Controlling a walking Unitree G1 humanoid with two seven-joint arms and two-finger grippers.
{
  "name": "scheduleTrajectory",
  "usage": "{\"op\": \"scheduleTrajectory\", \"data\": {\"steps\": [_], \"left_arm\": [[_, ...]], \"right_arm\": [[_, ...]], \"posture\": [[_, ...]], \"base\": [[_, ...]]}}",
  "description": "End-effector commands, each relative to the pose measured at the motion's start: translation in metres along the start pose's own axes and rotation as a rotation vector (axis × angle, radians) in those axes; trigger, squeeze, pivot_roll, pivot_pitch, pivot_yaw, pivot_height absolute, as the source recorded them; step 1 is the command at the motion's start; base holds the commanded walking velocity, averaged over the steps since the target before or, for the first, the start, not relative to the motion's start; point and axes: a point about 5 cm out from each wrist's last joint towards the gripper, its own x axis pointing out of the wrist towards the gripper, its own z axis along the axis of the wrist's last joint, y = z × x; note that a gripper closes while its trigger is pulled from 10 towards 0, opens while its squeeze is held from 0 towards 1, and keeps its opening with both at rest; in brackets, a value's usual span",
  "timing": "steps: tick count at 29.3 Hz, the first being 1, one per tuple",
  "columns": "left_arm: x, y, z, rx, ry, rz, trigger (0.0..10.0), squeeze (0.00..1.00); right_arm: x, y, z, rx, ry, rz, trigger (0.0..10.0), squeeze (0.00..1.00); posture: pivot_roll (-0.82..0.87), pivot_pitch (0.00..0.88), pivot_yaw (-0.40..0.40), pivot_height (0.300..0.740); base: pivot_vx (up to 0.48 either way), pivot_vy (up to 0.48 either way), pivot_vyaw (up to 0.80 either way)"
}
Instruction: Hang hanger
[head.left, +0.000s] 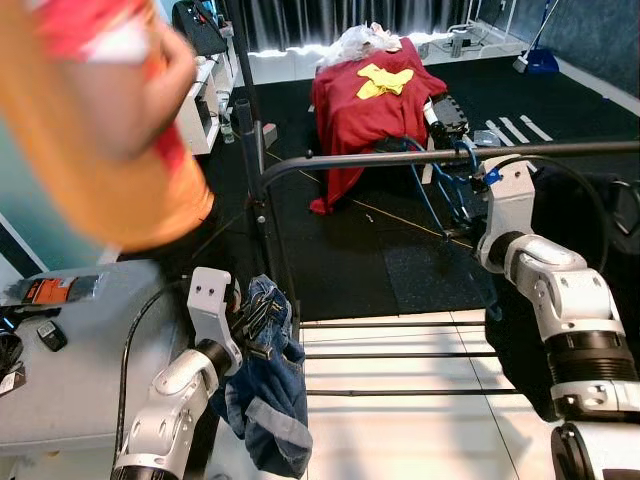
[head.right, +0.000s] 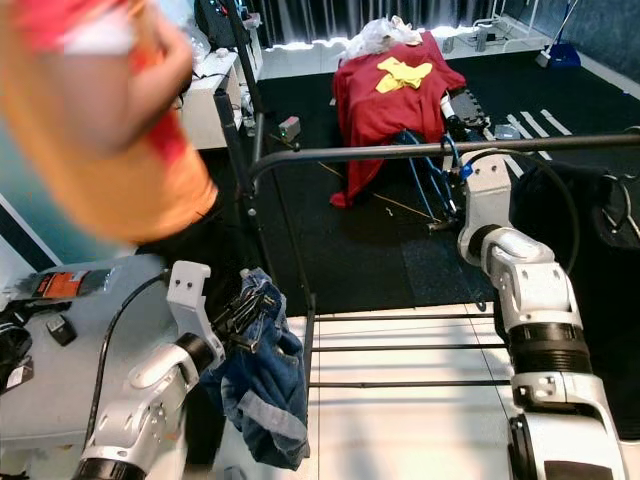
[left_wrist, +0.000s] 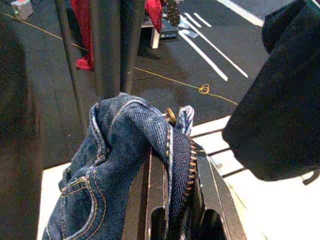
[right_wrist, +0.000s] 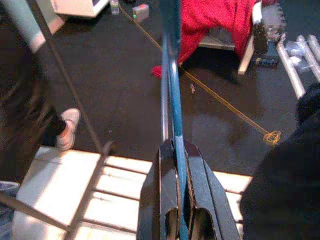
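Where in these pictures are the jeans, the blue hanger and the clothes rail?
jeans (head.left: 265, 395), left eye view, on the bunched denim hanging below the left gripper.
blue hanger (right_wrist: 172, 100), right wrist view, on its thin blue bar above the fingers.
clothes rail (head.left: 400, 158), left eye view, on the horizontal dark bar.

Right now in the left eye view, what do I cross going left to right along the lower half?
Grey table → left gripper clamping the jeans → white tiled floor → right arm.

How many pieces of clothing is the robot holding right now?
1. A pair of blue jeans hangs bunched from the left gripper, low beside the rack's upright post. The right gripper holds a blue hanger, with no garment seen on it.
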Motion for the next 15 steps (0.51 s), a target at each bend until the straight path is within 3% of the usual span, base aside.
{"op": "scheduleTrajectory", "data": {"steps": [1, 4, 6, 10, 12, 15], "left_arm": [[-0.002, 0.002, 0.010, 0.011, -0.041, 0.004, 10.0, 0.00], [-0.002, 0.002, 0.010, 0.011, -0.041, 0.004, 10.0, 0.00], [-0.001, 0.002, 0.011, 0.011, -0.050, 0.014, 10.0, 0.00], [0.000, 0.002, 0.012, 0.012, -0.056, 0.019, 10.0, 0.00], [0.003, 0.000, 0.014, 0.016, -0.065, 0.023, 10.0, 0.00], [0.003, 0.000, 0.015, 0.018, -0.068, 0.023, 10.0, 0.00]], "right_arm": [[-0.004, 0.015, 0.002, -0.038, -0.011, 0.020, 0.0, 0.00], [-0.004, 0.015, 0.002, -0.038, -0.011, 0.020, 0.0, 0.00], [-0.009, 0.026, 0.001, -0.069, -0.014, 0.029, 0.0, 0.00], [-0.011, 0.032, -0.003, -0.079, -0.001, 0.041, 0.0, 0.00], [-0.013, 0.048, -0.032, -0.047, 0.090, 0.085, 0.0, 0.00], [-0.015, 0.056, -0.050, -0.014, 0.140, 0.105, 0.0, 0.00]], "posture": [[0.09, 0.071, 0.100, 0.740], [0.09, 0.071, 0.100, 0.740], [0.09, 0.071, 0.111, 0.740], [0.09, 0.070, 0.111, 0.740], [0.09, 0.069, 0.108, 0.740], [0.09, 0.071, 0.113, 0.740]], "base": [[0.000, 0.000, 0.00], [0.000, 0.000, 0.00], [0.000, 0.000, 0.00], [0.000, 0.000, 0.00], [0.000, 0.000, 0.00], [0.000, 0.000, 0.00]]}}
